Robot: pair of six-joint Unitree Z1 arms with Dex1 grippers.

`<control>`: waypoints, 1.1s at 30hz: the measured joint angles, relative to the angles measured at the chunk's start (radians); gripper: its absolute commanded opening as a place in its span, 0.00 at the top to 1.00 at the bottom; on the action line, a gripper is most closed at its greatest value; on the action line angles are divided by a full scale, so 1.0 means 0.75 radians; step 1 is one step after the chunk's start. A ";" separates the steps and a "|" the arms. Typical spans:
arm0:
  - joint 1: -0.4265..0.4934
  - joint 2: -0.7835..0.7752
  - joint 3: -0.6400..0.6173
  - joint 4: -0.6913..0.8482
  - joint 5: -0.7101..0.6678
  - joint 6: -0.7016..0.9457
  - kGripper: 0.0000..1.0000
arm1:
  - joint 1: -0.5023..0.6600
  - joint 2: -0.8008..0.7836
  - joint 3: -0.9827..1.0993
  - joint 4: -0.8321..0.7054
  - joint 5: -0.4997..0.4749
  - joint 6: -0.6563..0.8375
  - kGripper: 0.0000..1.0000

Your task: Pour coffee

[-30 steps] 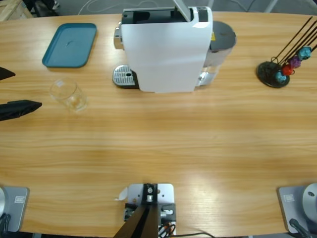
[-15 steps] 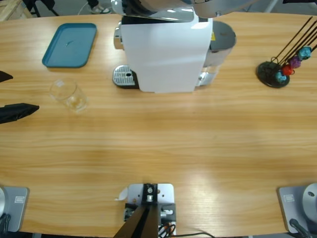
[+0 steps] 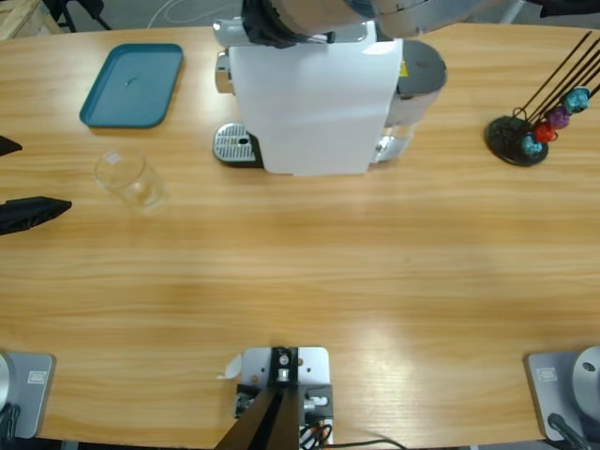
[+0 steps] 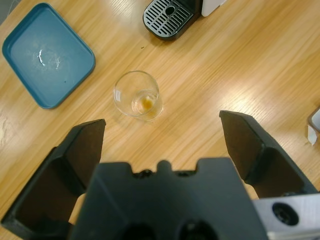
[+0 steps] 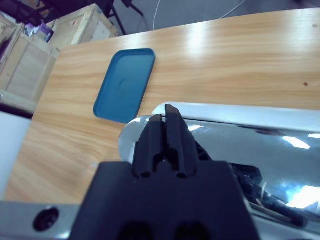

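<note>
A clear glass (image 4: 137,95) stands on the table with a small brown trace of coffee (image 4: 146,103) at its bottom. In the high view the glass (image 3: 131,178) is left of the white coffee machine (image 3: 314,103). My left gripper (image 4: 162,122) hovers short of the glass, open wide with nothing between its jaws; it shows at the left edge (image 3: 23,178) in the high view. My right gripper (image 5: 167,112) is shut, its tips over the machine's chrome top lever (image 5: 225,135). The right arm (image 3: 375,11) reaches in over the machine's top.
A teal tray (image 3: 131,84) lies at the back left, beyond the glass. The machine's drip grid (image 3: 234,145) sticks out at its left. A black capsule stand (image 3: 525,136) with coloured capsules is at the far right.
The right arm has come in over the machine's top, where the lever stood raised a second ago. The left gripper has drawn back slightly towards the left edge.
</note>
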 measured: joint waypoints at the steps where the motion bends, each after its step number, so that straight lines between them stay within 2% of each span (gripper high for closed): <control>1: 0.000 -0.001 0.000 0.000 0.000 -0.008 0.00 | -0.005 -0.015 0.004 0.008 0.020 -0.088 0.00; 6: 0.000 -0.003 0.020 0.000 0.040 -0.103 0.00 | -0.006 -0.173 0.045 0.084 0.080 -0.562 0.00; 10: 0.000 -0.003 0.056 -0.001 0.186 -0.265 0.00 | 0.013 -0.403 -0.013 0.201 0.083 -0.762 0.00; 12: 0.001 -0.003 0.100 -0.026 0.213 -0.342 0.00 | 0.056 -0.540 -0.038 0.291 0.039 -0.812 0.00; 16: 0.001 -0.008 0.333 -0.307 0.168 -0.410 0.01 | 0.140 -0.792 0.041 0.484 -0.115 -0.803 0.00; 20: -0.012 -0.008 0.498 -0.573 0.180 -0.456 0.03 | 0.166 -0.983 0.233 0.612 -0.181 -0.742 0.00; 26: -0.116 0.009 0.655 -0.825 0.305 -0.553 0.05 | 0.168 -1.144 0.450 0.678 -0.265 -0.691 0.00; 33: -0.168 0.145 0.732 -1.034 0.356 -0.570 0.02 | 0.168 -1.220 0.610 0.682 -0.345 -0.676 0.00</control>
